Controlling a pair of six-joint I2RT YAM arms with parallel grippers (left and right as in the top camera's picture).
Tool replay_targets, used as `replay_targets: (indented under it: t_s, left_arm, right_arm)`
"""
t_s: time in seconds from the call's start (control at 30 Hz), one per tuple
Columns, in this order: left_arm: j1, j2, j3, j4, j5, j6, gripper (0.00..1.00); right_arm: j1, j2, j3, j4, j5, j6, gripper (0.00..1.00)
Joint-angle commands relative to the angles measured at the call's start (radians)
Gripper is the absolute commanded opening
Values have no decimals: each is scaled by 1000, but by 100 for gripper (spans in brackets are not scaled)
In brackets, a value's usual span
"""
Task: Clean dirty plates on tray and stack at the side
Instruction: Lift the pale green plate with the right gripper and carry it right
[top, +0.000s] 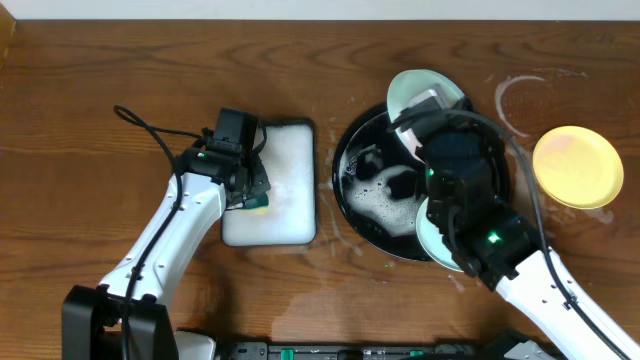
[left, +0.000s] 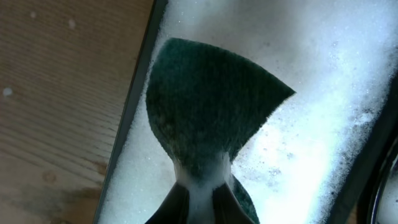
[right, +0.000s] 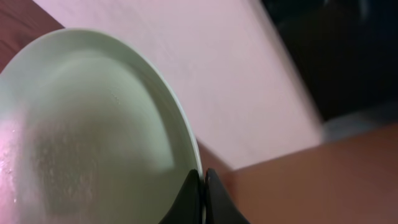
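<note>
Right fingers (right: 186, 202) on smooth round plate (right: 93, 137)

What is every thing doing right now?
left gripper, shut on sponge
sponge, pinched, bent
foam tray, full of white foam
right gripper, shut on held mint plate
held mint plate, tilted, rim pinched
black tray, sudsy
second mint plate, at black tray's edge, partly hidden
yellow plate, flat on table, off tray

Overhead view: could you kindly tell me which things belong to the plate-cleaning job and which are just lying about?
Job: black tray; mint plate in the right claw; second mint plate; yellow plate; green sponge in the left claw; white foam tray.
Lying about: wet ring mark on the table.
</note>
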Motion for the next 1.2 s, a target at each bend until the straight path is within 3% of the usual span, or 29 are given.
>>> replay_targets:
  t_s: [0.0,0.2,0.6,1.03,1.17]
  left_arm:
    - [4,2,-4,-4,15,17,8]
    - [4,2,-4,-12,15,17,8]
    - [4,2,-4,-16,14,17,8]
    - [4,2,-4,-18,14,17,8]
    - [4,2,-4,-20,14,17,8]
  right_arm:
    - [47,-10,23,52,44,-303,1]
    - [97,-10,23,121,44,-490,1]
    - [101,-10,22,128,44,-485,1]
    - [-19,-10,20,64,36,-231,1]
    - [-144,-3,14,-63,-171,60,1]
